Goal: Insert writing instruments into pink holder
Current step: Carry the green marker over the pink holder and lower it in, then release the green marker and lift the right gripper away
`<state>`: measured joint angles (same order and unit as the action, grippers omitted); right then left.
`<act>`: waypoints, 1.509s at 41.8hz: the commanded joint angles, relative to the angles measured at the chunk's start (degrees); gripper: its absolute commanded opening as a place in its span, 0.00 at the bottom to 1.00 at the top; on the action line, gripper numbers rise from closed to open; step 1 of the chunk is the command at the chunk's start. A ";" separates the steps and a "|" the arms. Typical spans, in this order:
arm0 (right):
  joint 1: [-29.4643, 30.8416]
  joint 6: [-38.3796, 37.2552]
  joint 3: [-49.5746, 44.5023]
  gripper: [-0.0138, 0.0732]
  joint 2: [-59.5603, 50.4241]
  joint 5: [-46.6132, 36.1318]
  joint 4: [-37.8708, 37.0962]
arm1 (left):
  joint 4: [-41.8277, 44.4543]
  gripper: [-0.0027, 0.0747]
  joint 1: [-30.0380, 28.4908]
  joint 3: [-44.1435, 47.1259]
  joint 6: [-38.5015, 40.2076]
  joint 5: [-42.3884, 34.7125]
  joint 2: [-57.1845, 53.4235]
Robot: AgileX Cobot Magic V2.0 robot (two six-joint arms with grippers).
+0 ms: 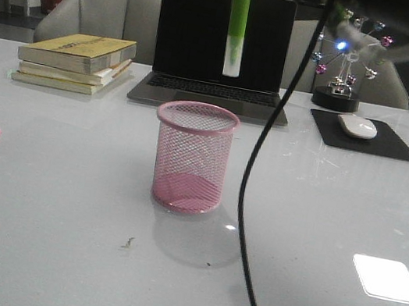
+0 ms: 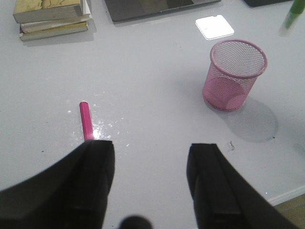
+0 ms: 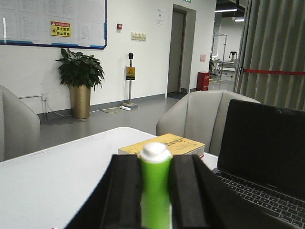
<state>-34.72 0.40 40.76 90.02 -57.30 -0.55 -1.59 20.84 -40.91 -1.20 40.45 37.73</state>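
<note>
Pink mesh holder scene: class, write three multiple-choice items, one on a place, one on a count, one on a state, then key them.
1. Where is the green marker?
A. In the holder
B. Hanging upright above the pink holder
C. On the books

2. How many markers lie on the table?
A. None
B. One
C. Three

3. The left gripper is:
A. Open
B. Shut on a pen
C. Holding the holder

B: its tip is clear of the rim.
B: only the pink marker lies there.
A: nothing sits between its fingers.

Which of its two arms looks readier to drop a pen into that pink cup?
The right. Its end effector already grips the green marker, hanging upright above the pink cup. The left end effector is open and empty, the pink marker on the table beyond it.
</note>
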 commanded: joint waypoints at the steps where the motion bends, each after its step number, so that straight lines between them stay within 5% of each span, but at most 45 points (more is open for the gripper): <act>1: -0.09 0.61 1.45 0.39 2.22 -10.57 -0.48 | -0.40 0.55 0.55 -1.92 -0.08 -4.50 0.37; 13: -0.09 0.61 2.42 0.40 13.41 -12.19 -0.48 | -0.40 0.55 0.55 -1.92 -0.08 -4.50 0.37; 24: -0.09 0.61 2.42 0.68 14.50 -2.75 -0.48 | -0.40 0.55 0.55 -1.92 -0.08 -4.50 0.37; 35: -0.09 0.61 2.42 0.70 6.46 1.94 -0.47 | -0.40 0.55 0.55 -1.92 -0.08 -4.50 0.37; 51: -0.04 0.61 2.42 0.70 -24.65 55.01 -0.47 | -0.40 0.55 0.55 -1.92 -0.08 -4.50 0.37; 63: -0.04 0.06 2.02 0.70 -43.50 82.54 -0.41 | -0.40 0.55 0.55 -1.92 -0.08 -4.50 0.37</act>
<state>-34.72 0.40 41.53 50.80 22.24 -0.55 -1.59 20.97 -40.91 -1.20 40.25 37.73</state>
